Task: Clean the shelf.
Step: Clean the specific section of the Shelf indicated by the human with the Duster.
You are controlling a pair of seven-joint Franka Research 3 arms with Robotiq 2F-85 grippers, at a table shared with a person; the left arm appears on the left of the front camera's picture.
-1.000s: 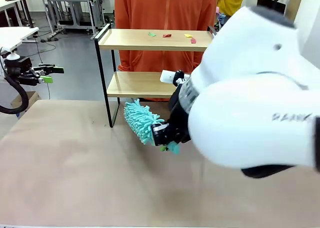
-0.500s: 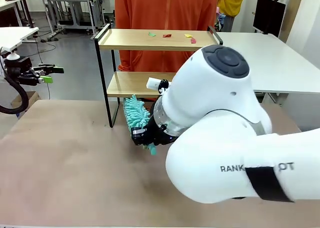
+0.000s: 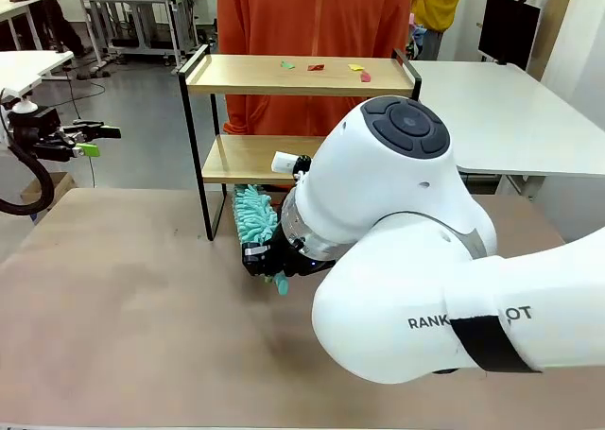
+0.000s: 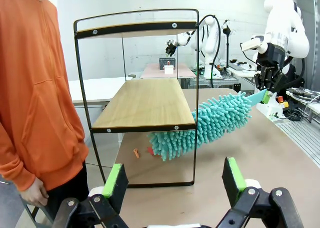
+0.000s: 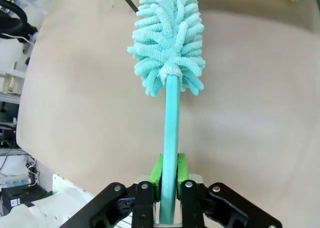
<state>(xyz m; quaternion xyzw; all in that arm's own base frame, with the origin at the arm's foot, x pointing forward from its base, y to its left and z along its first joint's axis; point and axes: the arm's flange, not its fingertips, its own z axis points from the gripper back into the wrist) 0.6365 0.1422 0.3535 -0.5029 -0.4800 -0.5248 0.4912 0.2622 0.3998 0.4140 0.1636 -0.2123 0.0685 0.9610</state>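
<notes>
The shelf (image 3: 248, 75) stands at the table's far side, with two wooden boards in a black frame. Small coloured scraps (image 3: 316, 67) lie on its top board. My right gripper (image 3: 260, 258) is shut on the handle of a teal fluffy duster (image 3: 253, 215), whose head sits low, just under the front edge of the lower board (image 3: 248, 158). In the right wrist view the green pads (image 5: 157, 172) clamp the duster handle (image 5: 171, 123). The left wrist view shows the duster (image 4: 205, 125) reaching under the shelf (image 4: 145, 102). My left gripper (image 3: 95, 139) hangs open at the far left, apart from the shelf.
A person in an orange hoodie (image 3: 312, 14) stands behind the shelf, a hand (image 4: 31, 198) hanging near its end. My right arm's bulky white body (image 3: 406, 260) covers the table's middle and right. A white table (image 3: 510, 109) adjoins at the right. Small scraps (image 4: 136, 152) lie beneath the shelf.
My right arm has swung left and back, carrying the duster leftward and closer to the shelf's lower board. The left arm has not moved.
</notes>
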